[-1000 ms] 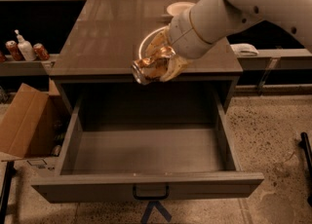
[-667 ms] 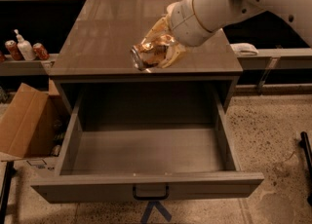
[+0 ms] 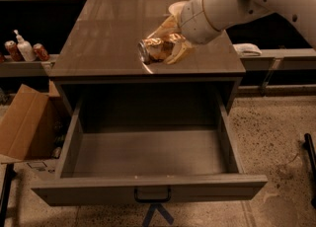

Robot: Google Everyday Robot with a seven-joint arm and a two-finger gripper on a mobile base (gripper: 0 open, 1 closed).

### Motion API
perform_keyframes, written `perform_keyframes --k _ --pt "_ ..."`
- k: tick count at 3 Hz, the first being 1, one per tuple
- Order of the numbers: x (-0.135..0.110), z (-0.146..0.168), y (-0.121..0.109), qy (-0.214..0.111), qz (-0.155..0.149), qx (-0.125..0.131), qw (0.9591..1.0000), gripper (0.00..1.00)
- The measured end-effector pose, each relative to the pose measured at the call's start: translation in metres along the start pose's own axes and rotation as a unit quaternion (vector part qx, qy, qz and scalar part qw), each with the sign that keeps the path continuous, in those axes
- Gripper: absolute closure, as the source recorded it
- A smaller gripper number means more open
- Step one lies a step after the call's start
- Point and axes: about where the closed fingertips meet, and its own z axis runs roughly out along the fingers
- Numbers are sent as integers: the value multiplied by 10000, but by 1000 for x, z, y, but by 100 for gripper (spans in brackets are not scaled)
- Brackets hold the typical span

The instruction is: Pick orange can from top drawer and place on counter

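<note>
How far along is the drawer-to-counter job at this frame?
Done: the orange can is out of the top drawer, which stands open with no can visible inside. In hand: the gripper holds the can on its side, low over the counter near its front edge; whether it touches is unclear. Left: set it down, release, and withdraw.

Shifted back from over the front lip, above the open top drawer (image 3: pixel 148 152), to farther in over the worktop (image 3: pixel 98 43): end effector (image 3: pixel 162 48), closed around the orange can (image 3: pixel 154 49). Levelled out from a downward tilt, so the can now lies almost on its side, round end facing left. Still there: a bright reflection on the surface just beneath.
</note>
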Motion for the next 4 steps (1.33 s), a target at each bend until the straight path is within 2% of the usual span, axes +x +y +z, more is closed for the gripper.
perform_keyframes --k 1,2,3,4 --pt "35 9 -12 -111 691 82 9975 100" --pt "69 23 -20 -178 1264 28 9918 100" --pt "92 38 -30 -187 1540 -164 9878 82" --pt "111 48 -41 -110 1723 -285 9846 58"
